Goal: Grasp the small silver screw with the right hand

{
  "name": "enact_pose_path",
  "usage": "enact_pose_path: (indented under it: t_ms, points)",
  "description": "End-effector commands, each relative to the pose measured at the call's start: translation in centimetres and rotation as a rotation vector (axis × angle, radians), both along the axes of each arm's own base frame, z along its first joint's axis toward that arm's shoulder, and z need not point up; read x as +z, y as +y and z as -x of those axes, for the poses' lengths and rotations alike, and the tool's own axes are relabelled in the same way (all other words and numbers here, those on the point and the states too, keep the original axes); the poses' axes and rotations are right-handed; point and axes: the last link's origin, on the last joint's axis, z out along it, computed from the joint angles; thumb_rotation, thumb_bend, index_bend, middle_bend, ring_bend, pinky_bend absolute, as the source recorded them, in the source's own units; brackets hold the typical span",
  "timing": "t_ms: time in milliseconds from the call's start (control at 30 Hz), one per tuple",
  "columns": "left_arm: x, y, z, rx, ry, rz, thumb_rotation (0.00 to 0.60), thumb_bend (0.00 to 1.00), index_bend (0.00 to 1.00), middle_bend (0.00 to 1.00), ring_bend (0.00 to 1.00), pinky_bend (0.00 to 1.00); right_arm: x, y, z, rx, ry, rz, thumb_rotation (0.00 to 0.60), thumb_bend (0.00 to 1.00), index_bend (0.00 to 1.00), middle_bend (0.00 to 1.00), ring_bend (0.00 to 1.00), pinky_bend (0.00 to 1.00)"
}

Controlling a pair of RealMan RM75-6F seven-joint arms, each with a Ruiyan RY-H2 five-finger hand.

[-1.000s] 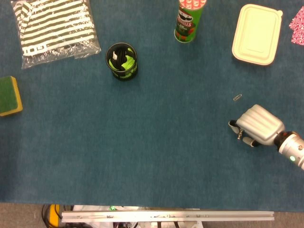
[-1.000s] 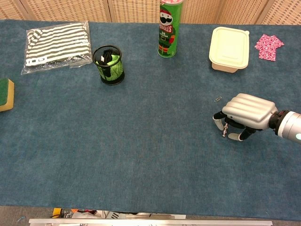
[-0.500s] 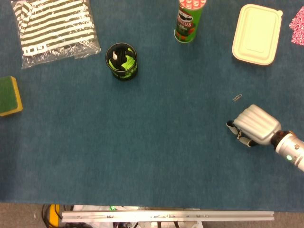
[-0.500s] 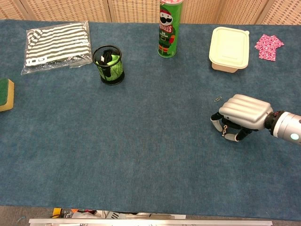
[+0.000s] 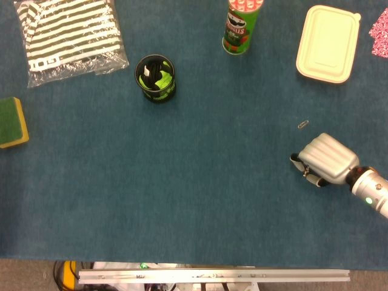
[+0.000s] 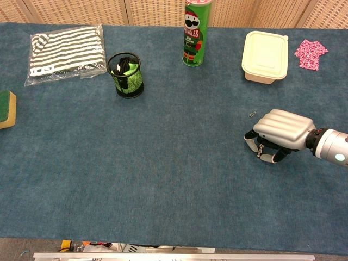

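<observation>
My right hand (image 5: 325,160) hovers low over the blue cloth at the right, palm down with its fingers curled under. A thin silver sliver, the small silver screw (image 6: 260,148), stands upright, pinched between the thumb and a fingertip at the hand's (image 6: 281,130) left edge. From the head view the screw (image 5: 306,173) is only a pale speck under the knuckles. My left hand appears in neither view.
A small silver clip-like piece (image 5: 302,125) (image 6: 252,115) lies on the cloth just beyond the hand. At the back stand a cream lidded box (image 6: 265,56), a green Pringles can (image 6: 194,33) and a black mesh cup (image 6: 126,75). A striped bag (image 6: 67,54) and a sponge (image 6: 6,109) lie at the left.
The right hand slid slightly left and away from me, then eased back a little to the right, its fingers staying curled. Nothing else moved.
</observation>
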Motion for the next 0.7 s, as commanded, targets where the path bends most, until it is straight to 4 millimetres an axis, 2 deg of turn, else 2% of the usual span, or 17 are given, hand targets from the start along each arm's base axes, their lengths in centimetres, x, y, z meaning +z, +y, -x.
enact_pose_path:
  t_ms: [33,433,700]
  points:
    - [-0.03,0.03,-0.02,-0.001,0.0,0.0,0.6,0.25,0.0,0.0,0.02,0.0,-0.05,-0.04,0.02,-0.001,0.002,0.0,0.6,0.26,0.56,0.89,0.91,1.0]
    - [0.01,0.0,0.01,0.002,0.001,-0.003,0.6,0.25,0.0,0.0,0.02,0.0,-0.24,-0.24,0.14,-0.011,0.004,0.0,0.6,0.33,0.6,0.9,0.92,1.0]
    - [0.05,-0.01,-0.01,0.002,0.001,-0.005,0.6,0.25,0.0,0.0,0.02,0.0,0.22,-0.38,0.2,-0.023,-0.012,0.016,0.6,0.33,0.62,0.91,0.93,1.0]
